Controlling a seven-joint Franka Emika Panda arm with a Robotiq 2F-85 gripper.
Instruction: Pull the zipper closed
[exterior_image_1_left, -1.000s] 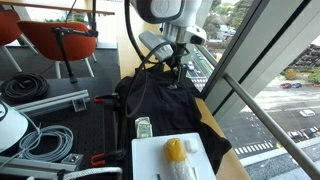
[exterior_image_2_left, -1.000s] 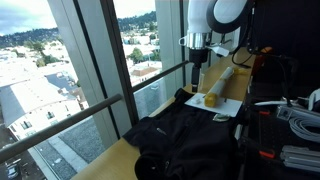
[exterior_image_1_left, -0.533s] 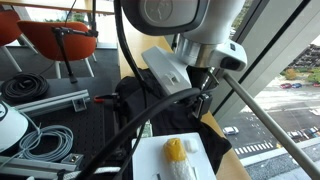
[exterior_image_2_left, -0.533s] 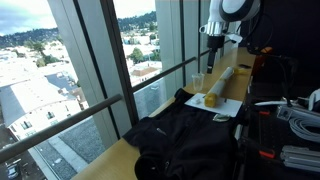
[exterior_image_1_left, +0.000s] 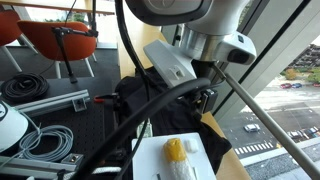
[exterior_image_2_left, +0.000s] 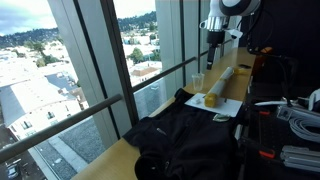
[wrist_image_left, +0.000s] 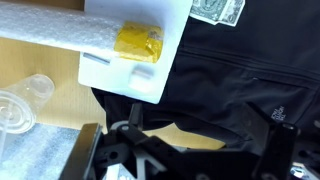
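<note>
Wrist view shows the open gripper above the soft jacket; zipper unclear, pinch its small pull.

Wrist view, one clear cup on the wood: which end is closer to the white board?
The base, just off the lower left corner of the white board. The wide top sits lower in the picture, cut off by the left edge and farther from the board.
</note>
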